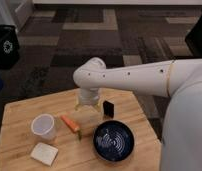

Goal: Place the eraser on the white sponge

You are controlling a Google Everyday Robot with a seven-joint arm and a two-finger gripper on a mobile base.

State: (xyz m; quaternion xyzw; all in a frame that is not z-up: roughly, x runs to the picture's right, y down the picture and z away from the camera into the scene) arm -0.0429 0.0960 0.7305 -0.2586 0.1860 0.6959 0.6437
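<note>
The eraser (108,108) stands on edge on the table (16,116), just beside the gripper (87,106), well apart from the white sponge (44,153). It appears light, stiff and thin; grasp across its flat faces. Gripper state: part open.

the white arm reaches in from the right, its tool (88,106) pointing straight down.

One eraser (108,108), one white sponge (44,153), one cup (44,127), one carrot piece (70,123) and one dark bowl (113,141) sit on the worktop (16,120). One pincer (88,105) hangs over the worktop's far middle, beside the eraser.
</note>
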